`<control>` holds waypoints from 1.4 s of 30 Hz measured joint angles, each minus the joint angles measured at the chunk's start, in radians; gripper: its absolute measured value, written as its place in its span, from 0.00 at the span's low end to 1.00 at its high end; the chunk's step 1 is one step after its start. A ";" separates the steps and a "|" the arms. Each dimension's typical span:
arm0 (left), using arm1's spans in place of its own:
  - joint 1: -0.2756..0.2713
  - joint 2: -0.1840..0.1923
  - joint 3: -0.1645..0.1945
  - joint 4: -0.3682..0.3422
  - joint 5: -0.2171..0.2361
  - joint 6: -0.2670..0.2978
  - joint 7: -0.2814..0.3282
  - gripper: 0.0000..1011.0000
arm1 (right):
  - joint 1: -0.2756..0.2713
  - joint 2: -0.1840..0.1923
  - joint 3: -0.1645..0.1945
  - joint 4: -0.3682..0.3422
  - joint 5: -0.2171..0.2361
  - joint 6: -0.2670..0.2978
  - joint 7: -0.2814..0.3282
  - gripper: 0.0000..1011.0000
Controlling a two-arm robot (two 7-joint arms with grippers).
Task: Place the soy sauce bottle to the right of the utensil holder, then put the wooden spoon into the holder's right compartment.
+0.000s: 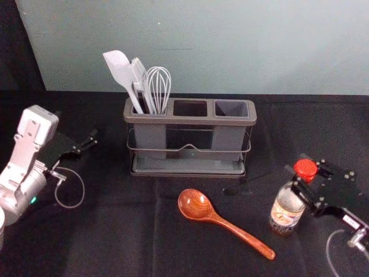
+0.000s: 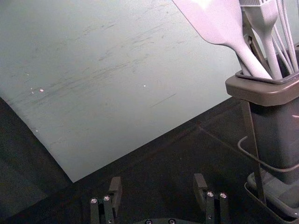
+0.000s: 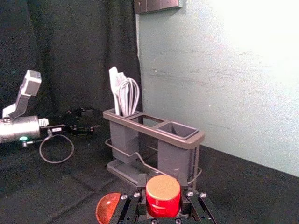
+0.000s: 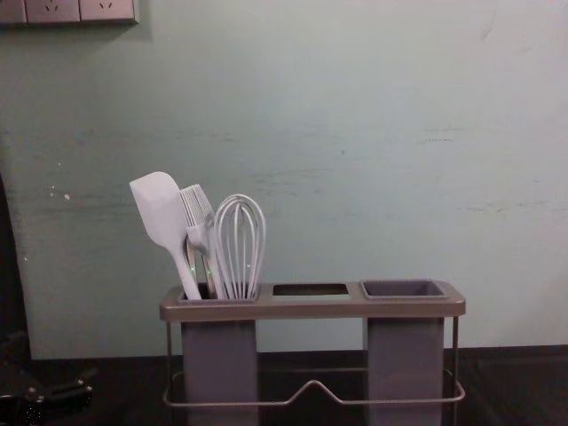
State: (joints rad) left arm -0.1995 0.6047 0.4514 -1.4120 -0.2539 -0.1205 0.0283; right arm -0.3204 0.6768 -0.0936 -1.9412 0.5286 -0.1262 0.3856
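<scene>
Pale wall [image 1: 207, 46] at the far side; dark cloth-covered table [image 1: 115, 236] before it. Item, soy sauce bottle [image 1: 286, 212], one, with red cap [image 1: 305, 168]: at the right, nearer than the holder and out beyond its right end; whether its base bears on the cloth, cannot be told. Item, right gripper [image 3: 162, 179], at the right of the table: drawn in narrow about the top of the bottle, a finger on either side, holding it. Item, wooden spoon [image 1: 195, 204], one, lying loose just left of the bottle, bowl toward the holder, handle running near and right. Item, utensil holder [image 1: 190, 120], three compartments in a row, upright at far centre. Right compartment [image 1: 232, 108], vacant, destined for the spoon; middle, likewise vacant; left, stocked with pale spatula [image 1: 119, 70], brush [image 4: 197, 211] and whisk [image 4: 240, 253]. Item, left gripper [image 2: 157, 186], left of the holder: fingers set wide, nothing between them, apparently idle. Step in hand, by judgement: the bottle's placement, first of two. Next move calls for carrying it farther back, to a spot beside the holder's right end, clear of the wire frame, set upright before release. Risk noted: a low carry could scrape the cloth or tip the base. Spoon to follow, bowl presumably uppermost.
</scene>
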 joint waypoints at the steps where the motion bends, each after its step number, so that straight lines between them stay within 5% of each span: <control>1: 0.000 0.000 0.000 0.000 0.000 0.000 0.000 0.99 | 0.002 0.003 0.009 -0.001 0.002 0.004 0.003 0.38; 10: 0.000 0.000 0.000 0.000 0.000 0.000 0.000 0.99 | 0.093 -0.003 0.032 0.078 0.046 0.022 0.069 0.38; 18: 0.000 0.000 0.000 0.000 0.000 0.000 0.000 0.99 | 0.267 -0.016 -0.036 0.214 0.051 0.053 0.140 0.38; 25: 0.000 0.000 0.000 0.000 0.000 0.000 0.000 0.99 | 0.366 -0.042 -0.092 0.281 0.016 0.070 0.142 0.38; 42: 0.000 0.000 0.000 0.000 0.000 0.000 0.000 0.99 | 0.528 -0.138 -0.163 0.424 -0.054 0.088 0.094 0.38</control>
State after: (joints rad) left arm -0.1995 0.6047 0.4514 -1.4120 -0.2539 -0.1205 0.0283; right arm 0.2073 0.5385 -0.2568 -1.5168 0.4746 -0.0383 0.4797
